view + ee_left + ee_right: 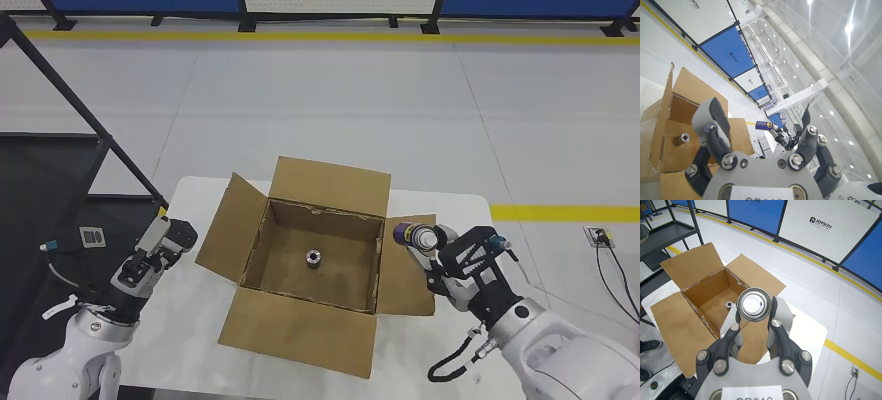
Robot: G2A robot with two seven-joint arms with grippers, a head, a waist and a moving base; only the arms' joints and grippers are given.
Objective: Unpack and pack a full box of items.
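Note:
An open cardboard box (330, 185) stands mid-table with all its flaps spread out. On its floor stands a small metal cylinder (313, 258), also seen in the wrist views (681, 139) (729, 306). My right gripper (432, 246) (755, 311) is shut on a blue spray can (418, 237) (754, 306), held in the air over the box's right flap, its white cap facing the wrist camera. The can (764, 125) is tilted, cap end up. My left gripper (172, 234) (761, 113) is open with nothing in it, to the left of the box's left flap.
The white table (460, 215) has bare room right and left of the box. A black metal rack (60, 180) stands off the table's left side. A wall socket with a cable (597, 236) lies on the floor at the right.

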